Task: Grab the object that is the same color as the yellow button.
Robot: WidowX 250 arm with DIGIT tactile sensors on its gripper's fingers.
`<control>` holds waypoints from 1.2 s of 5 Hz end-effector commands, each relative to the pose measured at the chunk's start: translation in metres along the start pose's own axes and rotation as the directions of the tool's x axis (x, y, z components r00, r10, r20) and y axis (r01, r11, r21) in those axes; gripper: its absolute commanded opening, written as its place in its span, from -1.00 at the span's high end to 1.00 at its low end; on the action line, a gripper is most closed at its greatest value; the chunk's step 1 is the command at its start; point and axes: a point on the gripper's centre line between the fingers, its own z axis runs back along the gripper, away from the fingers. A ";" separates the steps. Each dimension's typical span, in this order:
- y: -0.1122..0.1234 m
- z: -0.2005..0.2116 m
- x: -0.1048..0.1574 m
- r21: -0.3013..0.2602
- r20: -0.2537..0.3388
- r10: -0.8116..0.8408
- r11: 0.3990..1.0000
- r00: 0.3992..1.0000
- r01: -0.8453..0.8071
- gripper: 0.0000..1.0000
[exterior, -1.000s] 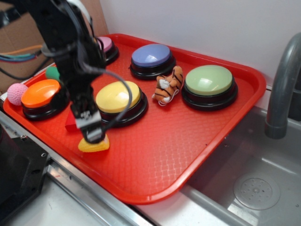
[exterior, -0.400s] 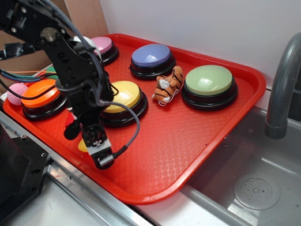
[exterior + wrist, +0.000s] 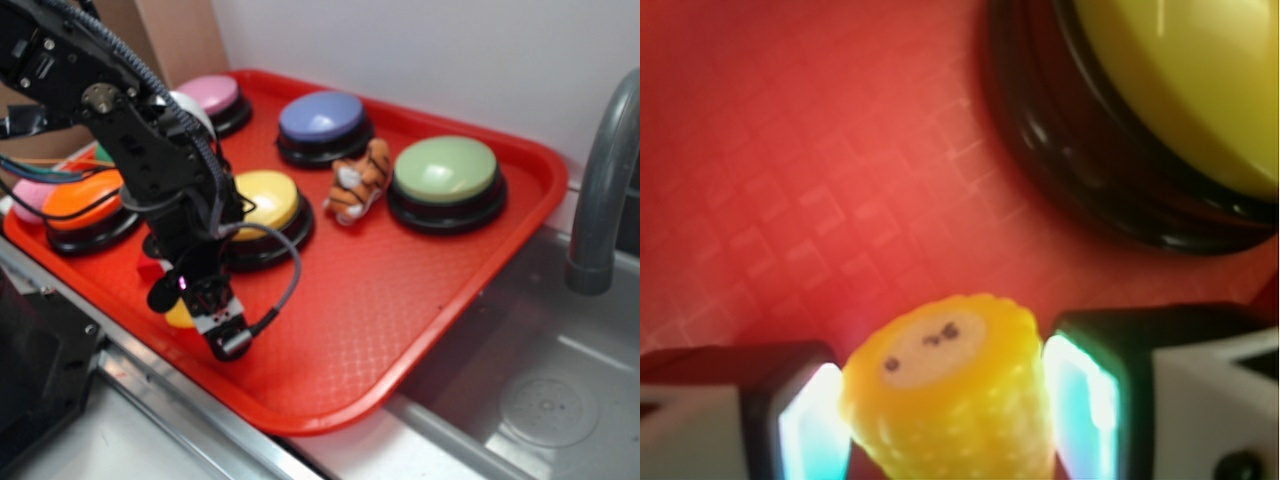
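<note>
The yellow toy corn (image 3: pixel 950 390) sits between my gripper's (image 3: pixel 940 400) two pads, pale cut end facing the camera, and both pads press its sides. In the exterior view the gripper (image 3: pixel 187 300) is low over the red tray's (image 3: pixel 400 280) front left part, and only a sliver of the corn (image 3: pixel 179 318) shows beneath it. I cannot tell whether the corn rests on the tray or is just above it. The yellow button (image 3: pixel 262 195) stands right behind the gripper and fills the wrist view's upper right (image 3: pixel 1200 80).
On the tray stand an orange button (image 3: pixel 85 198), pink button (image 3: pixel 207 95), blue button (image 3: pixel 322 115), green button (image 3: pixel 445 170), a plush tiger (image 3: pixel 358 182) and a red block (image 3: pixel 150 268) by the gripper. A sink faucet (image 3: pixel 600 180) rises at right.
My arm has tilted and dropped low over the corn, which now shows only as a sliver under the gripper. The corn stays at about the same spot on the tray.
</note>
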 end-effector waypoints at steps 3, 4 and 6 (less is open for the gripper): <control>0.008 0.072 0.038 -0.128 -0.015 0.176 0.976 0.984 -0.177 1.00; 0.016 0.100 0.053 -0.113 -0.015 0.203 0.972 0.979 -0.204 1.00; 0.015 0.152 0.087 -0.046 0.076 0.267 0.963 0.961 -0.264 1.00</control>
